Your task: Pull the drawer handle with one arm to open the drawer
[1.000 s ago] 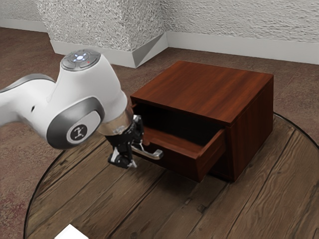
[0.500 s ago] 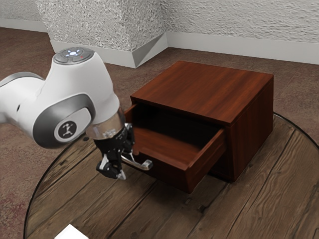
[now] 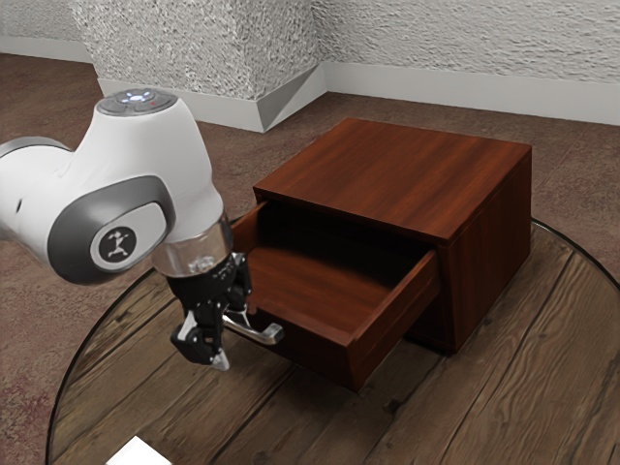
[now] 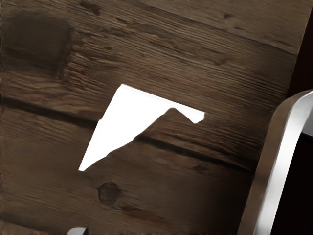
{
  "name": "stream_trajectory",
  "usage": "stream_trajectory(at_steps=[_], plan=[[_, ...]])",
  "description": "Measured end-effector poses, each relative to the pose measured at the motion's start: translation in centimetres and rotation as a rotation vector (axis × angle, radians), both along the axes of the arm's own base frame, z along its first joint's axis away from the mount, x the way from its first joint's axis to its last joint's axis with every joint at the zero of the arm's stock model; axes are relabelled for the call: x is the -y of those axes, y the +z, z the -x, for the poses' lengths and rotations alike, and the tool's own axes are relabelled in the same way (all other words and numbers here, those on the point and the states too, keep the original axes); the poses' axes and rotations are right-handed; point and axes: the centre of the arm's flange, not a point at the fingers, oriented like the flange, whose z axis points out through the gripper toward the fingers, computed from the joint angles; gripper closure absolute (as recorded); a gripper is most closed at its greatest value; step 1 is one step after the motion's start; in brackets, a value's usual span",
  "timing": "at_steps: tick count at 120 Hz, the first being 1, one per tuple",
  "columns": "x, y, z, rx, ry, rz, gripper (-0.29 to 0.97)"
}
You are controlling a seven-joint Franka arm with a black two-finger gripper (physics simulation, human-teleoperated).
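Note:
A dark red wooden cabinet [image 3: 407, 184] stands on the round plank table [image 3: 465, 407]. Its single drawer [image 3: 329, 291] is pulled well out toward the exterior view's lower left, and its inside looks bare. A silver bar handle [image 3: 258, 332] runs along the drawer front. My black gripper [image 3: 215, 339] hangs down from the white arm and is open, with one finger hooked behind the handle's end nearest the arm. In the wrist view the handle [image 4: 281, 171] is a bright bar close beside the hand, above the table planks.
A flat white piece [image 3: 136, 450] lies near the table's front edge, below the arm; the same white piece [image 4: 132, 125] lies on the planks under the hand. The table's curved rim [image 3: 68, 387] passes close behind the gripper. Brown floor and a textured white wall surround the table.
My gripper has moved down and toward the exterior view's left with one finger hooked behind the handle. The drawer has slid further out of the cabinet.

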Motion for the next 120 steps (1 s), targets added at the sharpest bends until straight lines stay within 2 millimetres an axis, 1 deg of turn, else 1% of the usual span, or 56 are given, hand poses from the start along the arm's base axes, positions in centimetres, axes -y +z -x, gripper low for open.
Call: stream_trajectory(at_steps=[25, 37, 64, 75, 83, 89, 95, 99, 107, 111, 116, 120], plan=[[0.2, 0.0, 0.2, -0.022, -0.015, 0.003, 0.34], [0.2, 0.1, 0.3, -0.029, -0.022, 0.001, 0.31], [0.2, 1.3, 0.8, -0.023, -0.031, -0.001, 0.27], [0.3, 2.3, 0.8, -0.01, -0.036, -0.001, 0.27], [0.4, 2.6, 0.8, -0.006, -0.039, -0.001, 0.28], [0.6, 3.1, 0.7, 0.001, -0.045, -0.003, 0.32], [1.1, 3.8, 0.6, 0.014, -0.056, -0.004, 0.39], [1.9, 4.5, 0.5, 0.028, -0.07, -0.008, 0.43], [3.9, 6.9, 0.4, 0.071, -0.106, -0.015, 0.49], [4.5, 8.4, 0.5, 0.096, -0.118, -0.015, 0.49], [5.1, 10.1, 0.2, 0.126, -0.127, -0.011, 0.44], [5.3, 11.0, -0.1, 0.141, -0.13, -0.006, 0.39]])
